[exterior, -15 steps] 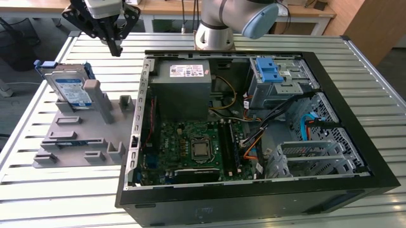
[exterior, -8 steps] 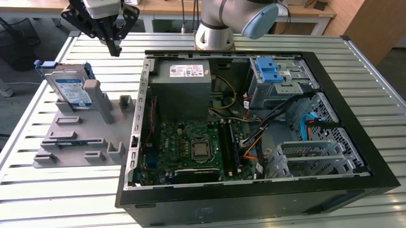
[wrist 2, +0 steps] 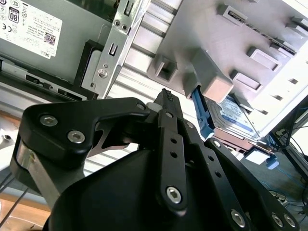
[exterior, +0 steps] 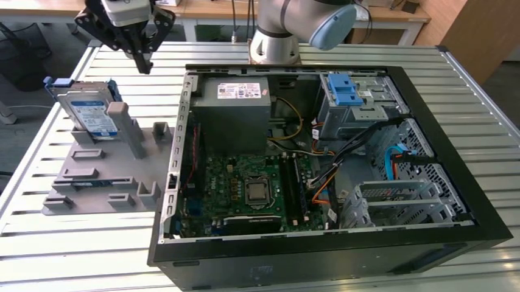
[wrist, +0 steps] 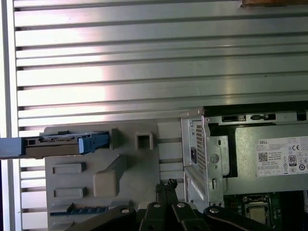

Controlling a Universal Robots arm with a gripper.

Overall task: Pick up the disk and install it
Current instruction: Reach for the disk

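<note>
The disk [exterior: 89, 114], silver with a blue-and-white label and a blue carrier frame, stands on edge against a post of the grey fixture [exterior: 104, 177] at the exterior view's left. In the first wrist view the disk [wrist: 62, 143] shows edge-on, and in the second wrist view the disk [wrist 2: 237, 114] lies behind the fixture's post. My gripper [exterior: 145, 63] hangs above the table, behind the fixture and to the right of the disk, clear of both. Its black fingers are shut with nothing between them, tips together in both wrist views [wrist 2: 166, 96] [wrist: 166, 185].
An open black computer case [exterior: 455, 231] lies to the exterior view's right of the fixture. Inside are a grey power-supply box [exterior: 235, 115], a motherboard [exterior: 252, 188] and a metal drive bay with a blue latch [exterior: 351, 92]. The table [exterior: 97, 255] is ribbed metal.
</note>
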